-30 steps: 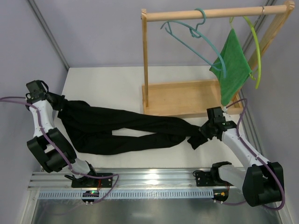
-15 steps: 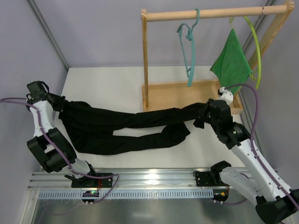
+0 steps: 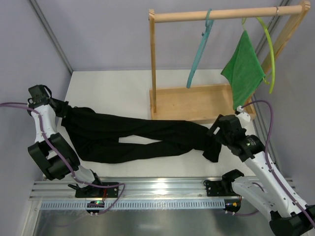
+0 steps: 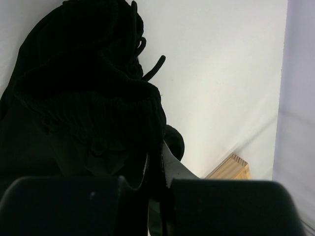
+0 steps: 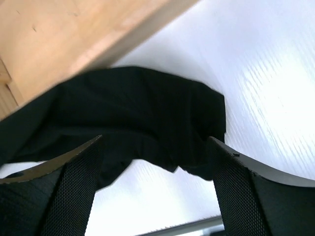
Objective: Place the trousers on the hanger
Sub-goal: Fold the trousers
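Lining up cuff pinch | my left tool (image 3: pixel 60 108) clamped on waistband, 9 o'clock | trousers (image 3: pixel 138 137) flat on desk (image 3: pixel 118 93) | right tool (image 5: pixel 157 164) apart over cuffs, 4 o'clock | hanger (image 3: pixel 198 56) on rail (image 3: pixel 226 14), 1 o'clock | I'd gather both legs deep.

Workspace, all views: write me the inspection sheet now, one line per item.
Surface: white table, with the trousers and the wooden rack standing on it.
Job's things: trousers lie spread across the table, not on the hanger; teal hanger hangs bare on the rack's rail.
Clutter: green cloth draped on a yellow-green hanger on the same rail.
Grippers: left gripper shut on the trousers' waistband; right gripper open over the leg ends, holding nothing.
Cables: purple cable along each arm; no snag seen.
Surroundings: grey walls; metal rail at the near edge.
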`<action>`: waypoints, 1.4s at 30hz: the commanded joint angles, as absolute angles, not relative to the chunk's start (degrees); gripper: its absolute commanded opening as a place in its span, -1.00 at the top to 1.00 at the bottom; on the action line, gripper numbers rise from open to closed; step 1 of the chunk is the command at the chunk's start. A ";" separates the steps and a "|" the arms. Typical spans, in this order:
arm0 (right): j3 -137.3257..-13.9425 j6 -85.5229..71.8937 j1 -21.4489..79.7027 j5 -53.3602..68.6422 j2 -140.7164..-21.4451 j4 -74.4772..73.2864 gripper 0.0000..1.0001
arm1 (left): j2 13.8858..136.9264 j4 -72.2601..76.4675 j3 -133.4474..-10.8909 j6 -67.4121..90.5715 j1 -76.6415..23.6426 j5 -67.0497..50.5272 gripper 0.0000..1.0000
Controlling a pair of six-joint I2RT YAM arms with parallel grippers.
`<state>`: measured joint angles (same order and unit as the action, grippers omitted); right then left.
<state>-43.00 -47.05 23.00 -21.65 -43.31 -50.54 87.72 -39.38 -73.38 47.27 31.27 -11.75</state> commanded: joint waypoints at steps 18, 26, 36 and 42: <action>-46.92 -36.40 11.87 -14.49 -69.87 -32.16 0.65 | 86.13 -38.41 -73.39 45.62 31.90 -14.41 0.99; -62.39 -28.04 11.87 -17.15 -67.15 -38.22 0.92 | 86.05 -39.20 -74.27 45.53 31.82 -13.97 0.99; -45.63 -34.01 11.25 -9.60 -64.96 -37.99 -0.21 | 85.34 -38.15 -72.16 44.91 31.90 -14.41 1.00; -39.29 -32.88 11.25 -8.61 -66.09 -34.46 0.08 | 85.08 -37.18 -71.19 45.70 31.82 -15.29 1.00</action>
